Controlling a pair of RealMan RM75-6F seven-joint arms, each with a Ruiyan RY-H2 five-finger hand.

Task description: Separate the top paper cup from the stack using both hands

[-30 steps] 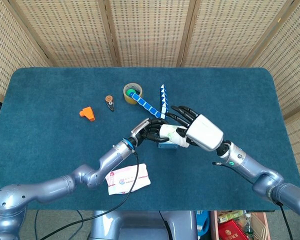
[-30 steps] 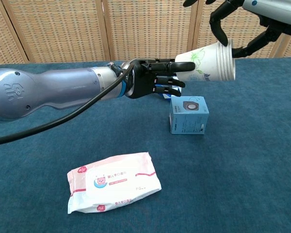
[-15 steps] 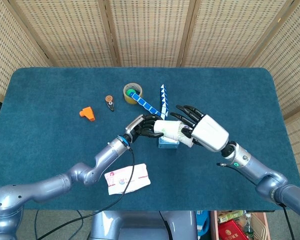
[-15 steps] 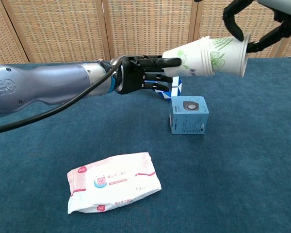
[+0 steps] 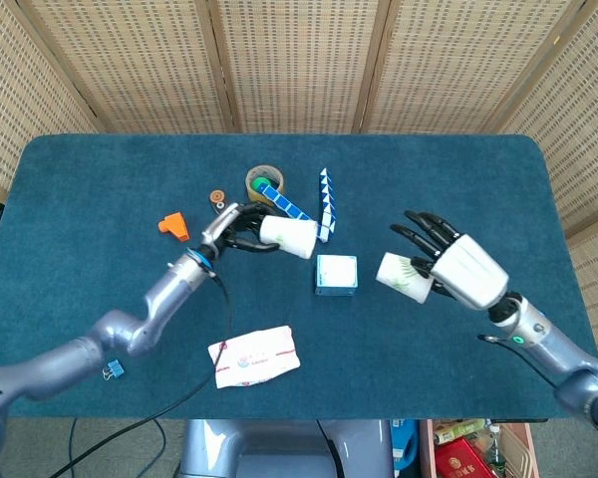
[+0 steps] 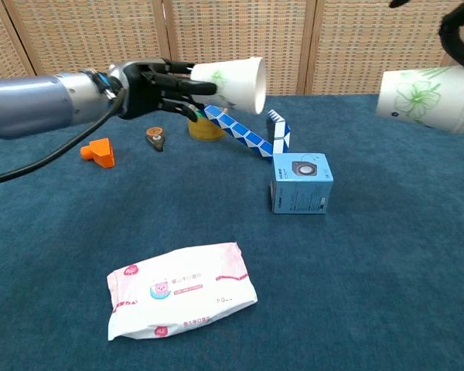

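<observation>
My left hand (image 5: pixel 237 228) (image 6: pixel 151 83) holds one white paper cup (image 5: pixel 288 237) (image 6: pixel 233 82) on its side, mouth toward the right, above the left-middle of the table. My right hand (image 5: pixel 448 265) grips the remaining white cups with a green flower print (image 5: pixel 403 276) (image 6: pixel 424 99), also lying sideways, off to the right. Only a dark fingertip (image 6: pixel 453 37) of that hand shows at the top right of the chest view. A wide gap separates the two, with the blue box below it.
A small blue box (image 5: pixel 336 274) (image 6: pixel 301 182) stands mid-table. Behind it lie a blue-and-white folding snake toy (image 5: pixel 314 204), a tape roll (image 5: pixel 263 185), a small brown disc (image 5: pixel 218 200) and an orange block (image 5: pixel 174 226). A wet-wipes pack (image 5: pixel 253 356) (image 6: pixel 182 290) lies near the front edge.
The cups were joined between both hands over the blue box. Now the left hand has pulled one cup away to the left, and the right hand has carried the rest right.
</observation>
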